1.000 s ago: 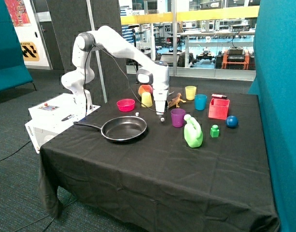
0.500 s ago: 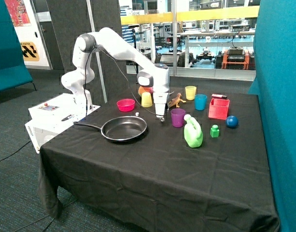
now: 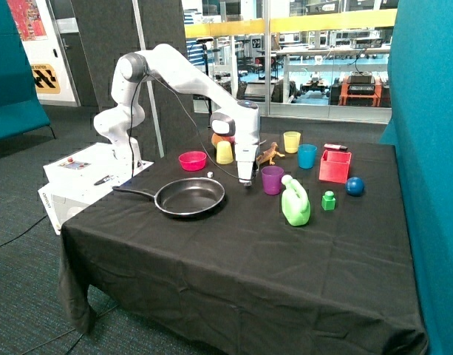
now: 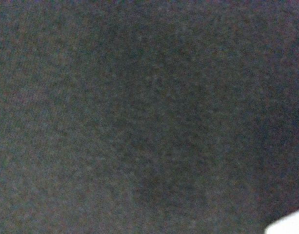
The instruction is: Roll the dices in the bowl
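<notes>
Outside view showed the gripper [image 3: 246, 180] down at the black tablecloth [image 3: 233, 259] between frying pan [image 3: 189, 197] and purple cup [image 3: 272, 180]; its grip could not be told. One die [image 3: 210, 174] lay near the pink bowl [image 3: 192, 160], which looked empty. Rolling seemed undone.

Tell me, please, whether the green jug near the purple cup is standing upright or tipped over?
Upright. In the outside view the green jug stands on its base on the black cloth, handle and white cap on top, beside the purple cup.
</notes>
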Robot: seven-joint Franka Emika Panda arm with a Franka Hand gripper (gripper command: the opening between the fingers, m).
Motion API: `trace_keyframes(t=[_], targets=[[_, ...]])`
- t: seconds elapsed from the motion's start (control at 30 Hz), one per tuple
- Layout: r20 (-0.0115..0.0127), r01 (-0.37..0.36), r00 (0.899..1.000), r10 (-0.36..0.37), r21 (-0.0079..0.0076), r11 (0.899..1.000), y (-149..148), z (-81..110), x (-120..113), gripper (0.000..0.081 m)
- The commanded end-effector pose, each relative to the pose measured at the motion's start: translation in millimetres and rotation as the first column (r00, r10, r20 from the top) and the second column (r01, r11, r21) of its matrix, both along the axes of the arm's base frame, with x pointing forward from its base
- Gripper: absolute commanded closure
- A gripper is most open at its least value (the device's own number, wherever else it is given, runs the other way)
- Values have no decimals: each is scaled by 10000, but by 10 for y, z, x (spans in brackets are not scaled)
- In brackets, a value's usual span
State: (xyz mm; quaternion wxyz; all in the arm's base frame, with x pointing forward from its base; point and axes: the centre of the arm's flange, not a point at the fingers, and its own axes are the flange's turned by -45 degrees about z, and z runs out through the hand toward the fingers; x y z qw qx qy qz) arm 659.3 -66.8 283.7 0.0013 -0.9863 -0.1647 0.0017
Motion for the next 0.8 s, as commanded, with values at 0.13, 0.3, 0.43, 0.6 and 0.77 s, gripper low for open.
trace_keyframes(t=[0.13, 0.3, 0.43, 0.6, 0.77], targets=[[37, -48, 10000, 48, -20, 10000, 113, -52, -44, 457], [37, 10, 10000, -10, -20, 10000, 122, -41, -41, 462], [37, 105, 9999, -105, -20, 9999, 98, -36, -47, 468], [37, 200, 9998, -200, -20, 9998, 65, -36, -69, 476], [37, 208, 9998, -208, -20, 9998, 74, -43, -93, 481]])
